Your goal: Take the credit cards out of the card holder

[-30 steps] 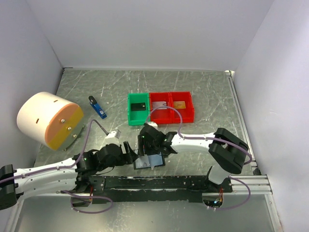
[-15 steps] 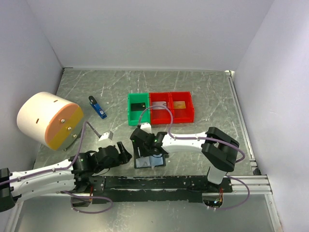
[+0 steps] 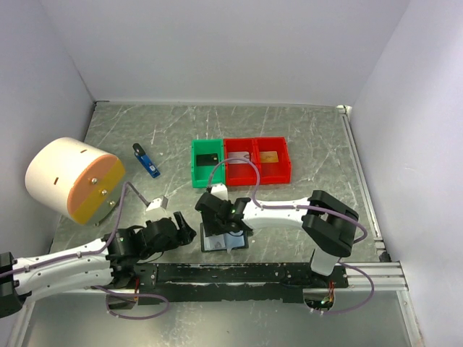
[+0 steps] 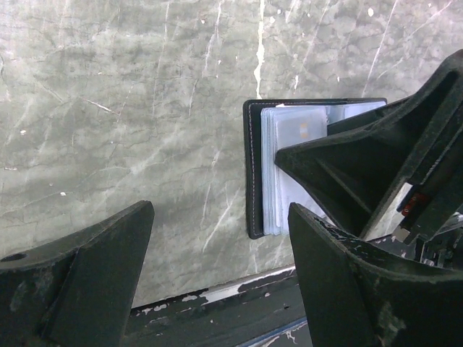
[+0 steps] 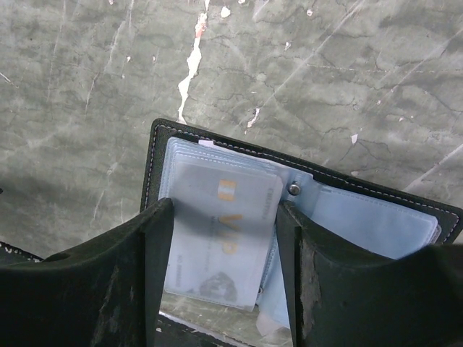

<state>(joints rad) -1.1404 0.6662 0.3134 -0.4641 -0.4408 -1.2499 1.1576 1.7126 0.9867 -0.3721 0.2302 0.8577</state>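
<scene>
Since a second ago, backs the left tool (image 4: 219,217), spread and empty, off the small black folding card holder (image 5: 376,220) and keeps the right tool (image 5: 224,213) over it. Straddles, spread, the top clear sleeve (image 5: 187,160) holding a silvery grey-white card (image 5: 217,242); lies open at the near edge of the marbled surface (image 3: 304,137).

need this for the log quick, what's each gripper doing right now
left gripper: open, holding nothing
right gripper: open, fingers astride the sleeved card in the holder, no clear grip
</scene>
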